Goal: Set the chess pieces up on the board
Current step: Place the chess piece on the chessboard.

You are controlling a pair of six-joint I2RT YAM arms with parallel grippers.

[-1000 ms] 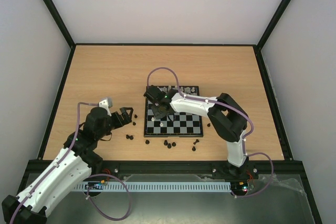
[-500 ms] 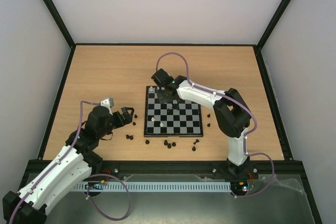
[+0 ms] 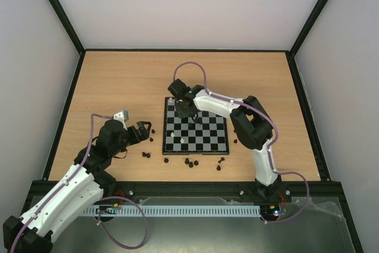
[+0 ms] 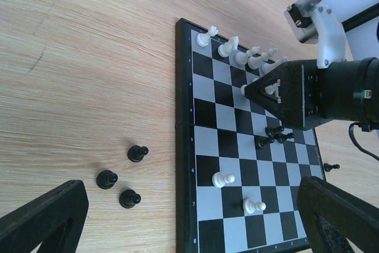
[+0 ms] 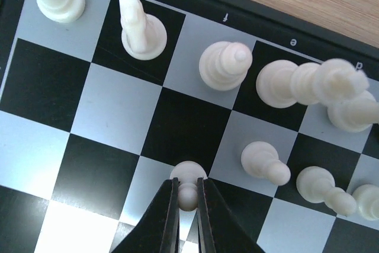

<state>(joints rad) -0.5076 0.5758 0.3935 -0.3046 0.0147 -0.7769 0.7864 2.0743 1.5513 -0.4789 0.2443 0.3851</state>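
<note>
The board (image 3: 207, 141) lies mid-table. My right gripper (image 5: 188, 185) is shut on the head of a white pawn (image 5: 188, 173) over the second rank near the board's far-left corner; whether its base touches the board I cannot tell. Along the far edge stand several white chess pieces (image 5: 224, 64), with more white pawns (image 5: 265, 162) beside the held one. Two white pawns (image 4: 223, 179) and a few black pieces (image 4: 272, 135) stand elsewhere on the board. My left gripper (image 4: 192, 192) hangs open left of the board, above three black pawns (image 4: 128, 198).
More black pieces (image 3: 189, 162) lie on the wood in front of the board's near edge, and one (image 3: 235, 141) at its right side. The right arm (image 3: 249, 124) arches over the board's right half. Black frame rails (image 3: 183, 50) border the table.
The right gripper, shut on the white pawn, moved from the board's left middle towards the far edge, then settled slightly back. The left arm has not moved.
</note>
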